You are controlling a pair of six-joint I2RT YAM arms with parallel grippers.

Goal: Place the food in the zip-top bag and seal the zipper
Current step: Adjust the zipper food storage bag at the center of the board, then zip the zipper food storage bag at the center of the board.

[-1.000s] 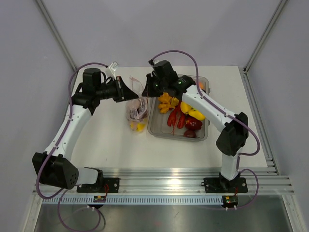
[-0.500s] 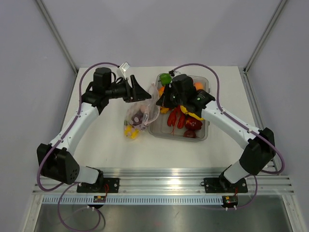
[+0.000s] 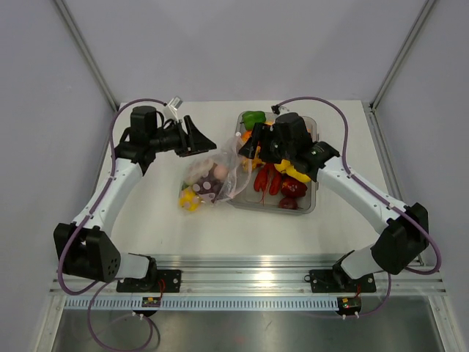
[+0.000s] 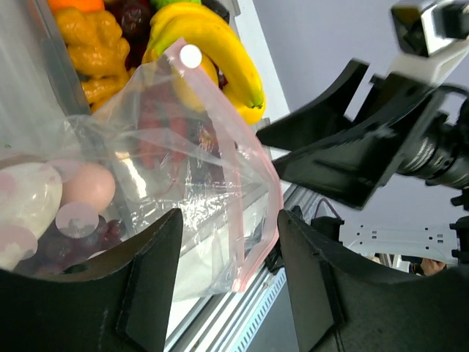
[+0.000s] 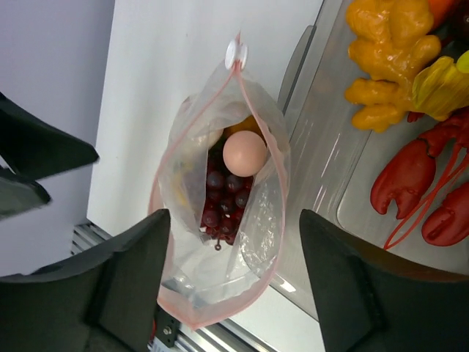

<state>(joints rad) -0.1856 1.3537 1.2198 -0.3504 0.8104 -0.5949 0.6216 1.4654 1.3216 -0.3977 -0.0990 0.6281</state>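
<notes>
The zip-top bag [image 3: 220,173] lies slumped on the table between my two grippers, its mouth leaning on the tray. Inside it are a pink egg [image 5: 244,152], purple grapes [image 5: 220,199] and a yellow piece [image 3: 189,198]. In the right wrist view the mouth gapes, ringed by the pink zipper [image 5: 198,321]. My left gripper [image 3: 204,139] is open, and the zipper strip [image 4: 258,183] hangs loose beyond its fingers. My right gripper [image 3: 249,151] is open above the mouth and touches nothing. More food sits in the tray: ginger [image 5: 385,59], a lobster [image 5: 418,183], a banana [image 4: 212,44].
The grey translucent tray [image 3: 268,207] stands right of the bag, with a green pepper [image 3: 254,117] at its far end. The aluminium rail [image 3: 249,279] runs along the table's near edge. White walls close in on the left and right.
Both grippers have opened and let go of the bag's mouth. The bag has sunk onto the table, toward the front left. The right arm has swung right, over the tray.
</notes>
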